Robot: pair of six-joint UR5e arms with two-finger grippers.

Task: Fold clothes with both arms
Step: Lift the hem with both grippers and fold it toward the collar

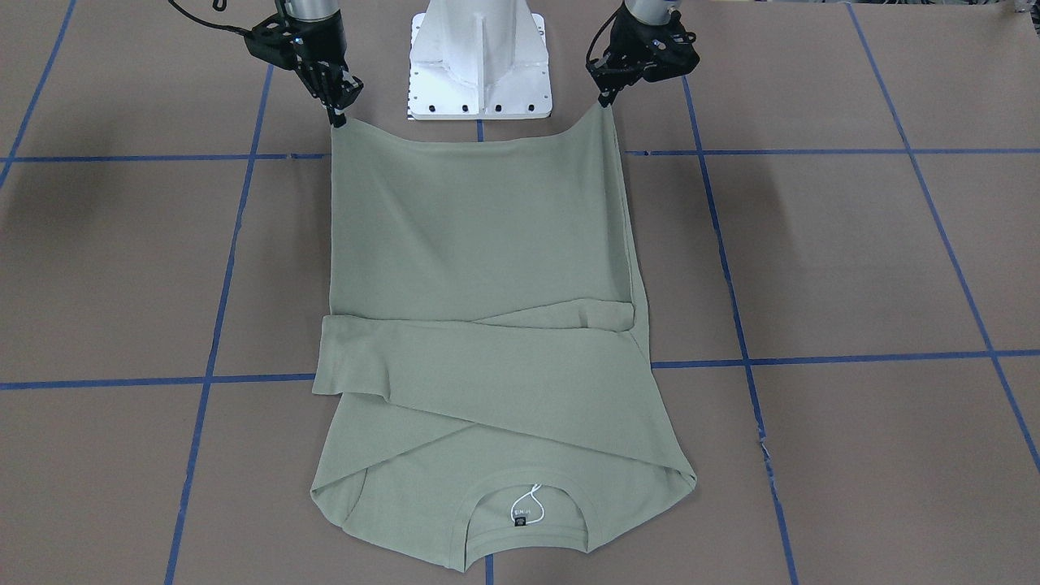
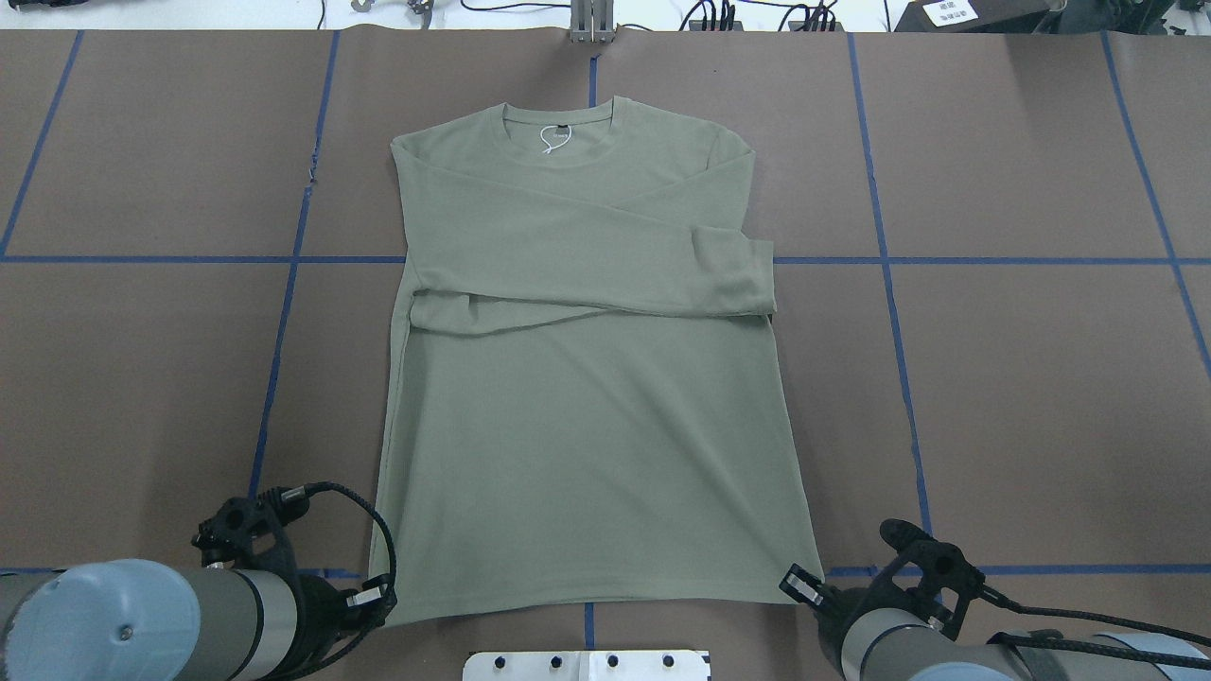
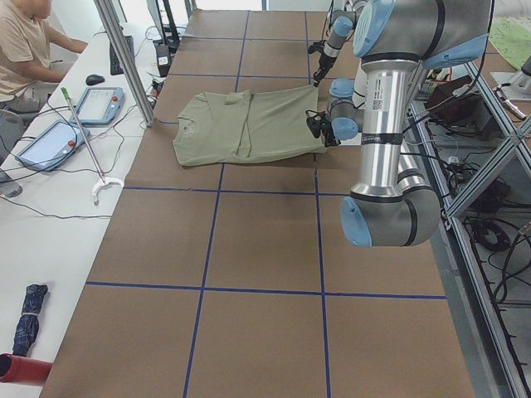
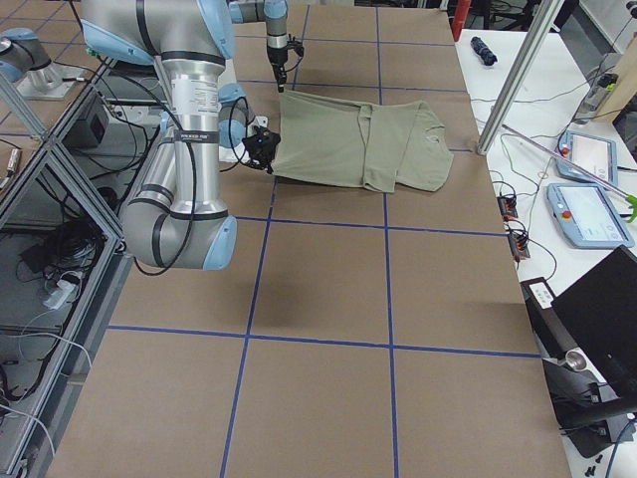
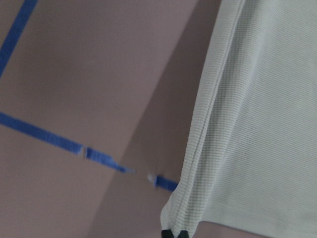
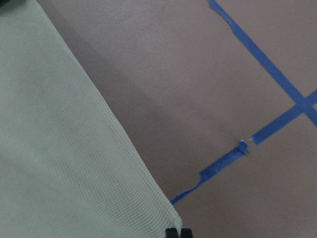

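Observation:
The sage-green shirt [image 1: 479, 244] lies on the brown table with its hem end lifted, collar and white string tag [image 1: 528, 504] away from the robot, both sleeves folded across the chest. My left gripper [image 1: 605, 99] is shut on one hem corner and my right gripper [image 1: 337, 120] is shut on the other; the hem sags between them. In the overhead view the shirt [image 2: 587, 426] runs from my left gripper [image 2: 378, 601] to my right gripper [image 2: 804, 586]. The left wrist view shows the pinched corner [image 5: 174, 229], the right wrist view the other [image 6: 173, 225], each casting a shadow on the table.
The white pedestal [image 1: 479, 65] stands between the two grippers at the near table edge. Blue tape lines [image 1: 812, 357] grid the brown table [image 1: 853, 244]. An operator [image 3: 25, 50] sits at a side desk with tablets [image 3: 99, 104] beyond the table's far edge.

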